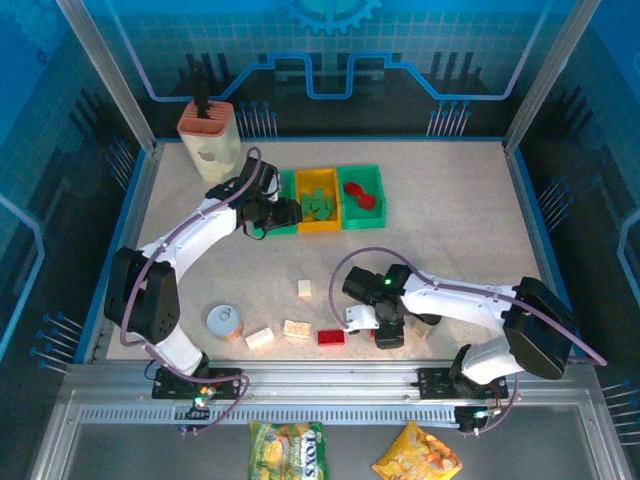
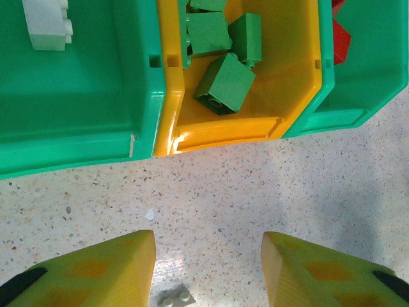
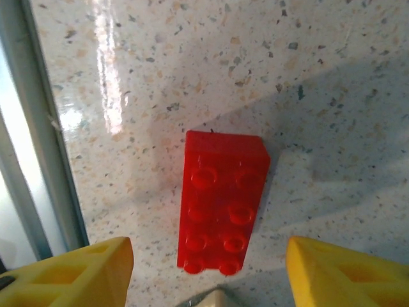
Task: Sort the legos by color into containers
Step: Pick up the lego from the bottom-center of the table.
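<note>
speckled worktop (image 3: 332,57) carries a red lego (image 3: 223,204) lying studs up at about 6 o'clock, near the front rail (image 3: 32,160). it sits squarely between the spread, empty fingers of the right tool (image 3: 208,254). to pick it well, i judge the tool should drop straight, close across the brick's narrow sides and stay off the rail at its 9 o'clock. the containers (image 1: 319,229) sit at 12 o'clock. the left tool (image 2: 208,256), also spread and holding nothing, hovers before them. its wrist view reveals a white lego (image 2: 48,25) in the left green bin (image 2: 77,141), which the arm largely covers from above. the top view adds three loose cream legos (image 1: 297,328) around 7 o'clock.
</note>
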Tool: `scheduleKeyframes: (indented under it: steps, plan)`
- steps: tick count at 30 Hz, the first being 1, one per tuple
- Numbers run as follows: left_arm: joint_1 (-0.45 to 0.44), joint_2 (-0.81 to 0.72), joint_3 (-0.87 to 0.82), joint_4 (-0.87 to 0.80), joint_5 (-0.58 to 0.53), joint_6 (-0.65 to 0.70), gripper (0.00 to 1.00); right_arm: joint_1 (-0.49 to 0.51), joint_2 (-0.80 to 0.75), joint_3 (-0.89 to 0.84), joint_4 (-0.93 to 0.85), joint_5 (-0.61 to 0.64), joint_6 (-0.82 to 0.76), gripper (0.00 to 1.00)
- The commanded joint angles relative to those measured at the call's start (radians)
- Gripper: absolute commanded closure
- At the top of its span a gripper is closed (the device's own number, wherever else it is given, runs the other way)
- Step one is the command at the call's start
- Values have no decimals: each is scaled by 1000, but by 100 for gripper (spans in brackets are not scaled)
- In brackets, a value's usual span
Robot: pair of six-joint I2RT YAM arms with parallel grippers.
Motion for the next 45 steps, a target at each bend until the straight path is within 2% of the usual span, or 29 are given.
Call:
scheduleKeyframes:
  steps: [1,6,12,24,37,45]
  plan:
    - [11,-19,5,-15,-7,29,52,13,44,-21,54,23,30,35]
    - [12,-7,11,-20,0,31,52,8,107,-47,118,43,51,35]
    - [12,2,14,-26,2,33,52,-2,140,-46,120,-2,68,41]
    - [13,5,16,-27,-14,34,52,-10,52,-49,116,-37,58,59]
    - [21,-11,6,-43,-31,45,52,-43,28,-38,141,-83,56,70]
    - [31,-70,-50,-32,-70,42,52,-117,3,-1,221,-118,101,73]
